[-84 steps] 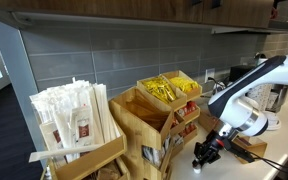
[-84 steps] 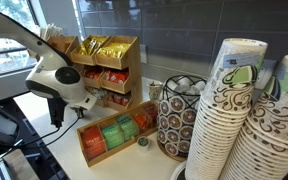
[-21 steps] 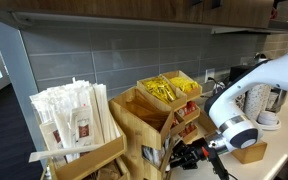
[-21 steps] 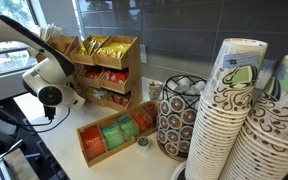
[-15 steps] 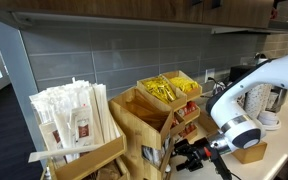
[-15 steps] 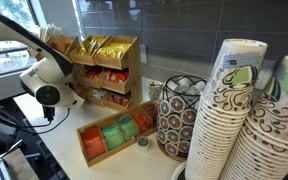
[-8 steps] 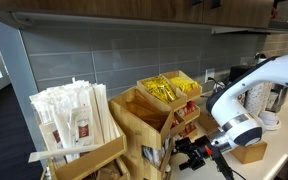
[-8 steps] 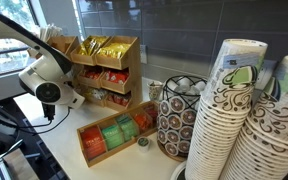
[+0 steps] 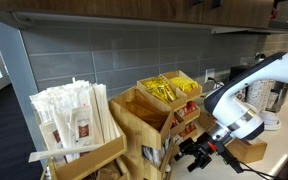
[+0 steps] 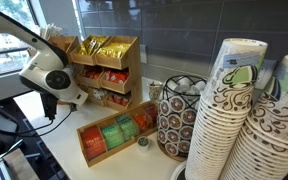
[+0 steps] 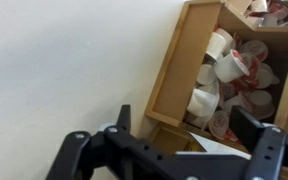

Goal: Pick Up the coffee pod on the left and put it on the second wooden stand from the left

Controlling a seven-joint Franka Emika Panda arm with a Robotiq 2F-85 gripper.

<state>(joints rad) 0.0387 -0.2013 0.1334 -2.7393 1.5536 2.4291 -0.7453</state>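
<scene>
My gripper [image 11: 189,135] is open, its two black fingers [image 11: 119,122] standing wide apart with nothing between them. In the wrist view, several white coffee pods [image 11: 206,100] with red-and-white lids lie heaped in a wooden stand compartment [image 11: 174,62] just beyond the fingertips. I cannot tell which pod is the task's. In an exterior view the gripper [image 9: 197,152] hangs low in front of the bottom shelf of the tiered wooden stand [image 9: 144,110]. The white arm [image 10: 52,78] stands beside the same stand [image 10: 119,70] in both exterior views.
A wooden box of paper-wrapped stirrers [image 9: 74,120] stands nearest one camera. Yellow packets [image 9: 169,88] fill the stand's top bin. A wooden tea tray [image 10: 114,135], a wire pod holder [image 10: 176,118] and tall stacks of paper cups [image 10: 229,120] crowd the counter.
The jaws have spread to full width. The wrist has drawn back a little from the stand's lower shelf and risen slightly.
</scene>
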